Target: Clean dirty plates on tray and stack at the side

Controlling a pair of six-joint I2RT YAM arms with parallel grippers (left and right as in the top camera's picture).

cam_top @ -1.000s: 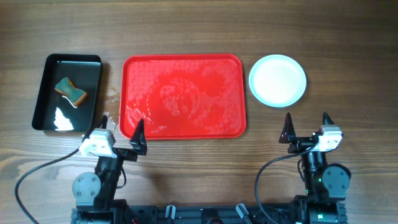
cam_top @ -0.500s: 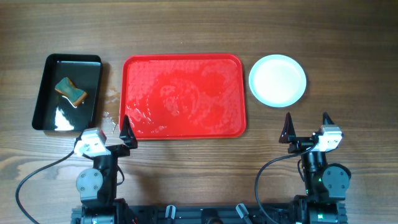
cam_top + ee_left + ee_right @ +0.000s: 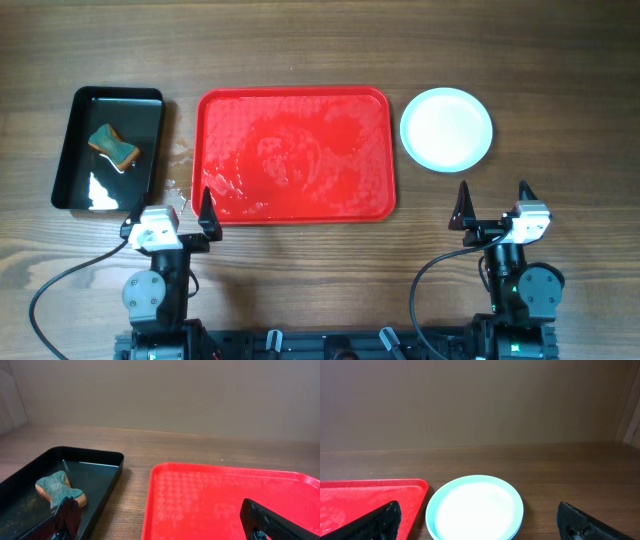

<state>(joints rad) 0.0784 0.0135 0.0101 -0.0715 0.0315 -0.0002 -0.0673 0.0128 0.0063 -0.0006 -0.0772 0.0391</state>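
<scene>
Tray (image 3: 295,115): red, lying flat at the centre of the wooden worktop (image 3: 320,40), long side left to right; nothing on it but a wet, blotchy sheen.
Plates (image 3: 446,129): off the tray, on the worktop just beside its right end, near but not touching; top face plain white inside a pale blue rim, no smear visible; second rim peeking out underneath in the right wrist view (image 3: 475,507), number in the stack impossible to tell.
Black tray (image 3: 140,115): left of the red one, apart from it, glossy inside.
Sponge (image 3: 113,145): teal over orange-brown, lying in the black tray's upper half.
Droplets (image 3: 178,155): scattered on the wood between the two trays.
Left hand (image 3: 170,210): spread wide, pinching nothing, high at the red tray's near left corner.
Right hand (image 3: 493,205): spread wide, pinching nothing, on the near side of the plates, well clear of them.
</scene>
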